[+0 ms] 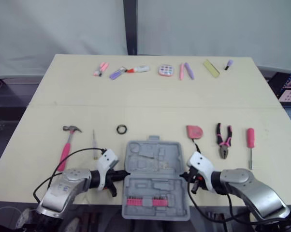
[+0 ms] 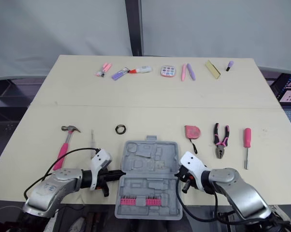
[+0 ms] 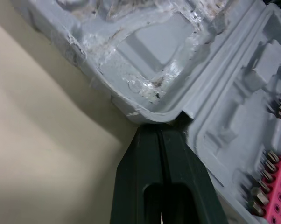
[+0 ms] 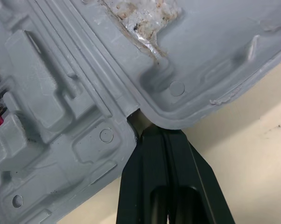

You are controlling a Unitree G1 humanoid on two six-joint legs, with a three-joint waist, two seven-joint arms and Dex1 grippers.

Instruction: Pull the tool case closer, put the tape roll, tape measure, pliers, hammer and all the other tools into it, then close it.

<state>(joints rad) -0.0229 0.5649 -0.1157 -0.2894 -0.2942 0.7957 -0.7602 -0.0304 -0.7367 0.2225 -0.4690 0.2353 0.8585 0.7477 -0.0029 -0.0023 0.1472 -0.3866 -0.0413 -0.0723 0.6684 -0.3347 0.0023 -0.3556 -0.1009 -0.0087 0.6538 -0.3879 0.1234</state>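
Note:
The grey tool case lies open at the table's near edge, with a pink bit strip in its near half. My left gripper is shut, its tips against the case's left side at the hinge notch. My right gripper is shut too and touches the case's right side at the hinge. Beyond the case lie the hammer, a thin tool, the black tape roll, the pink tape measure, the pliers and a pink screwdriver.
Several small pink and purple items line the table's far edge, among them a yellow strip. A seam crosses the tabletop between that row and the tools. The case overhangs the near table edge slightly.

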